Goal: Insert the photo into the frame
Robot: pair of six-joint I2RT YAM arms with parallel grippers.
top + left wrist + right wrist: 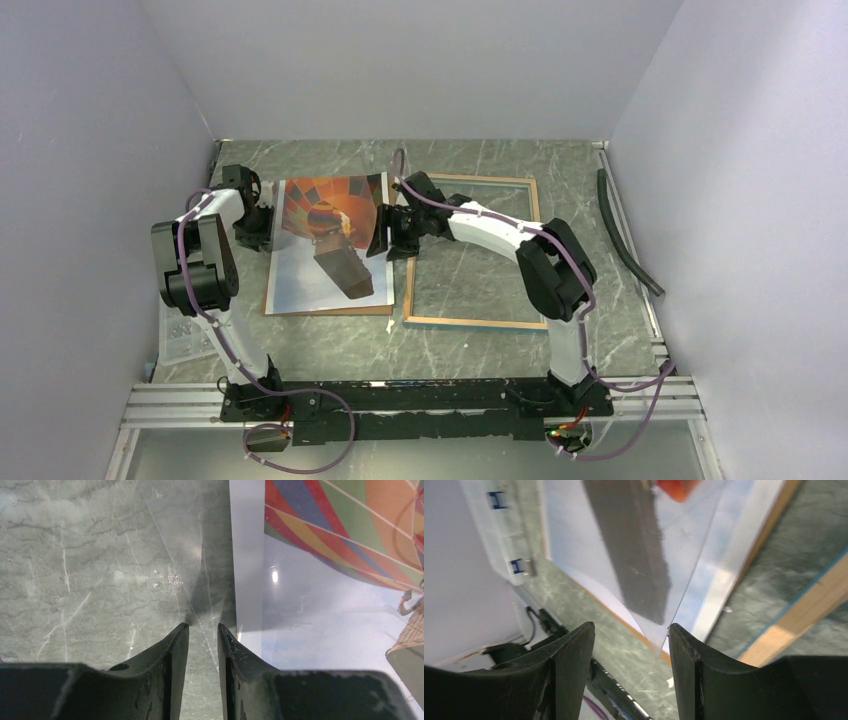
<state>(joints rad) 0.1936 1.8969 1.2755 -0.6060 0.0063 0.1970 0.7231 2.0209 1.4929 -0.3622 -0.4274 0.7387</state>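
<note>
The photo [325, 285], an orange-red balloon on blue sky, lies flat on a brown panel left of centre. A clear sheet [689, 555] lies over it. The frame [412, 290], with light wood edges, lies flat to its right; its blue rim line shows in the right wrist view [796, 600]. My left gripper [262, 225] is at the photo's left edge, its jaws a narrow gap apart over bare table [203, 626], with the photo [325, 595] just to the right. My right gripper [392, 237] is at the photo's right edge, open [631, 630]. The clear sheet's corner ends beside its right fingertip [676, 632].
A clear plastic compartment box lies by the left wall, behind the left arm. A black strip [625, 235] and a metal rail [645, 300] run along the right wall. Grey walls close in three sides. The brown panel's edge [769, 535] shows beyond the photo.
</note>
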